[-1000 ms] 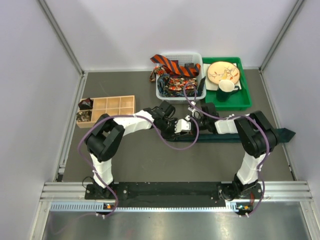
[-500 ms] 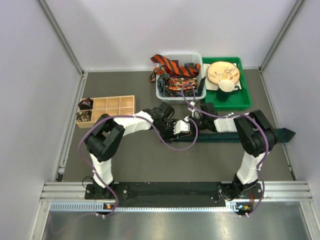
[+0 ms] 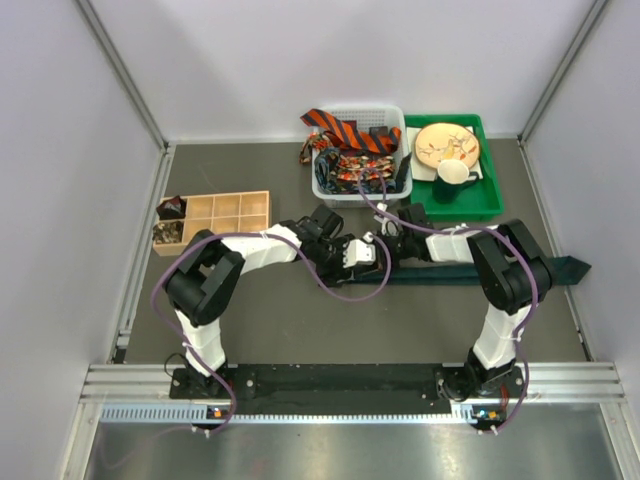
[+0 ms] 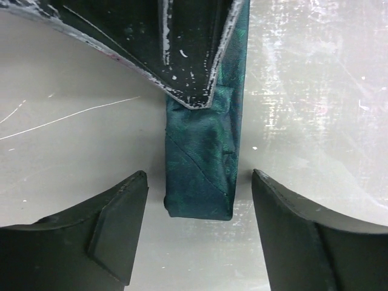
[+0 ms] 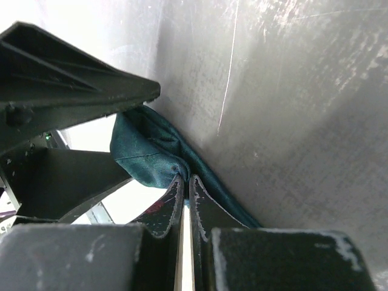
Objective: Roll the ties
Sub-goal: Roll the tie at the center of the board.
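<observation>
Midway across the grey table (image 3: pixel 280 310), the dark teal tie (image 3: pixel 560 269) lies stretched flat toward the right wall, its inner end folded back on itself. The right gripper (image 5: pixel 185 182) pinches that folded end, jaws pressed together on the fabric. The left gripper (image 4: pixel 199 182) faces it with jaws spread wide, one finger on each side of the fold, neither touching the cloth. Behind the arms, a white basket (image 3: pixel 322 188) holds the orange-and-black striped tie (image 3: pixel 340 128), which drapes over its rim, and the red-patterned ties (image 3: pixel 350 170). A green tray (image 3: pixel 480 203) carrying a plate (image 3: pixel 447 145) and a mug (image 3: pixel 455 178) sits just beside the basket. A wooden compartment box (image 3: pixel 240 205) stands at left.
</observation>
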Robot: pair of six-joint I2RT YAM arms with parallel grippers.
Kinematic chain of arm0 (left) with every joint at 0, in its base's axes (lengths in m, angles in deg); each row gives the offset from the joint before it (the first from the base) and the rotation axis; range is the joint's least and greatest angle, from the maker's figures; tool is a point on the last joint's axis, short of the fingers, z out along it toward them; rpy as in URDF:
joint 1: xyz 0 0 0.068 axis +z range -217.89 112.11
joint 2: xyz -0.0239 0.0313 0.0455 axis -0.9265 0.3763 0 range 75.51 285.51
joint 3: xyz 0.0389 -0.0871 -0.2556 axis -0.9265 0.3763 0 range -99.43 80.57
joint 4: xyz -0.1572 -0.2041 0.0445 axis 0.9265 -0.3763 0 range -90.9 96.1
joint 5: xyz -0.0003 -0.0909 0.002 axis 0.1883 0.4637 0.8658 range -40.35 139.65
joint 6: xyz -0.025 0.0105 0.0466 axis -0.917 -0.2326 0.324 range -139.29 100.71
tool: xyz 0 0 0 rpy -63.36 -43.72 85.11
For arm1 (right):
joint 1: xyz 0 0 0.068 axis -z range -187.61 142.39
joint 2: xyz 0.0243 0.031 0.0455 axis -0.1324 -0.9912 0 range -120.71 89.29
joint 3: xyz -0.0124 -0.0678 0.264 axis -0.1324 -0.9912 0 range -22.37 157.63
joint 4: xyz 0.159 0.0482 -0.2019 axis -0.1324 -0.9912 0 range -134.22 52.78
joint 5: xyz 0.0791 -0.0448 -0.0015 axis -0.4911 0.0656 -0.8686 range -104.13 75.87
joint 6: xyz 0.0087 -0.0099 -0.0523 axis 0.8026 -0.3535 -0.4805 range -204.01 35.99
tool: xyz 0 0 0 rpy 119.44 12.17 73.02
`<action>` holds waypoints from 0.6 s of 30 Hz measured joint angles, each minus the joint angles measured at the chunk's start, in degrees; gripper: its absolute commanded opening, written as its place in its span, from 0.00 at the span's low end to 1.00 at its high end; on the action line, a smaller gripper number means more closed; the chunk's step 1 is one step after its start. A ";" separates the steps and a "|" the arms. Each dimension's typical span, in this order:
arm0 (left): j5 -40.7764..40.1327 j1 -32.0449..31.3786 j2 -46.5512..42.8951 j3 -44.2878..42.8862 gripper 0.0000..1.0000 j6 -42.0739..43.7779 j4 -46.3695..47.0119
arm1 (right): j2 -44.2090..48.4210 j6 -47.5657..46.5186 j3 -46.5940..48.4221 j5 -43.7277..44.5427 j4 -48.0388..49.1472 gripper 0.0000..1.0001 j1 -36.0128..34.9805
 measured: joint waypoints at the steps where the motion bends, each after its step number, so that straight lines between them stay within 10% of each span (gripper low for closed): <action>1: -0.11 -0.02 0.00 -0.04 0.77 -0.04 0.02 | 0.02 -0.02 0.02 0.00 0.00 0.00 -0.11; 8: -0.74 -2.51 1.20 -1.73 0.77 0.37 -0.02 | 0.02 0.02 0.02 -0.02 -0.07 0.00 -0.63; 18: -0.50 -3.80 3.43 -4.72 0.43 2.12 -1.95 | 0.20 0.85 0.02 -0.61 -0.11 0.00 -0.72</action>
